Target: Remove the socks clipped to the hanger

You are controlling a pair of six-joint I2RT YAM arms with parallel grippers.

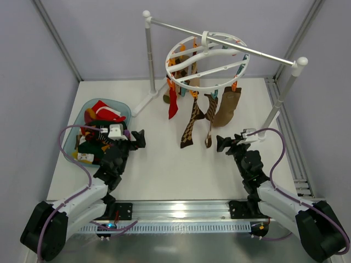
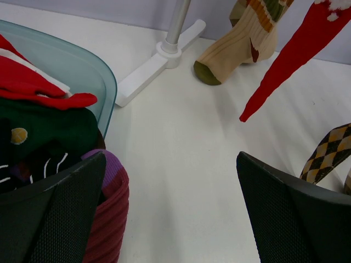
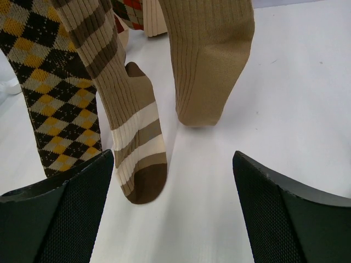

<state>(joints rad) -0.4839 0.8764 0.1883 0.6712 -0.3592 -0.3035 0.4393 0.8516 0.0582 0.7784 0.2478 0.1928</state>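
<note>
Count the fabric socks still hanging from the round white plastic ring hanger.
At least 6 visible on the white ring hanger: red sock at left, cream olive-toed sock and patterned sock with dark red toe behind it, brown-and-yellow argyle sock centre, brown-striped tan sock, plain tan sock at right. Others may hide behind these.

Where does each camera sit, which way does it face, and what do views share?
Top external: above and behind the bases, looking down; both arms, the hanger, the bin.
Left wrist: low on the left arm, facing forward; open jaws frame the bin and the red sock.
Right wrist: low on the right arm, facing the hanging tan sock and striped sock; open jaws below.
Shared: the argyle sock shows in all three.
</note>
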